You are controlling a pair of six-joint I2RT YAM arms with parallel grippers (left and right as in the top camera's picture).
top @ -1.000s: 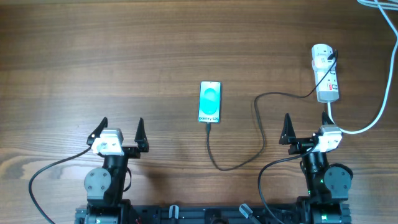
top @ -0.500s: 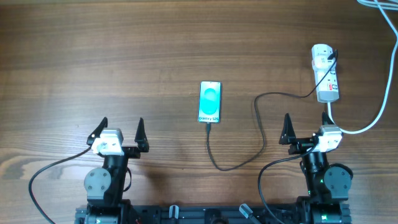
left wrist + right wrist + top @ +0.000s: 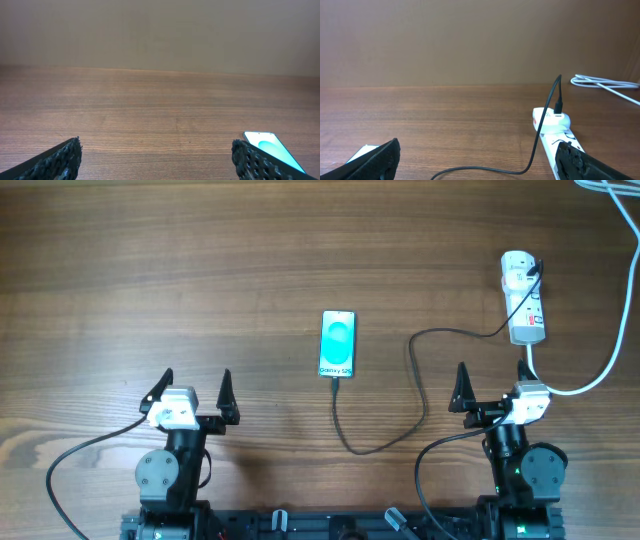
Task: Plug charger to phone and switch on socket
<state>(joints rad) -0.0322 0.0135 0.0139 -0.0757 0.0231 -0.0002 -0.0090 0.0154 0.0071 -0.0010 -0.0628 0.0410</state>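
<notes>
The phone point(image 3: 337, 345) lies flat mid-table, its cyan screen lit; its far corner shows at the right in the left wrist view point(image 3: 270, 145). The charger point(image 3: 418, 395), a thin black cable, runs from a plug in the socket point(image 3: 524, 308), loops toward me and ends at the phone's near edge; I cannot tell if its tip is seated. In the right wrist view the socket point(image 3: 552, 125) is ahead right with the charger point(image 3: 540, 142) arching out of it. My left gripper point(image 3: 195, 383) and right gripper point(image 3: 492, 383) stand open and empty near the front edge, apart from everything.
A thick white cord point(image 3: 600, 375) sweeps from the socket's near end past the right gripper and up the table's right side point(image 3: 600, 82). Black arm cables point(image 3: 80, 455) trail at the front by both bases. Bare wooden table point(image 3: 200, 270) spreads to the left and back.
</notes>
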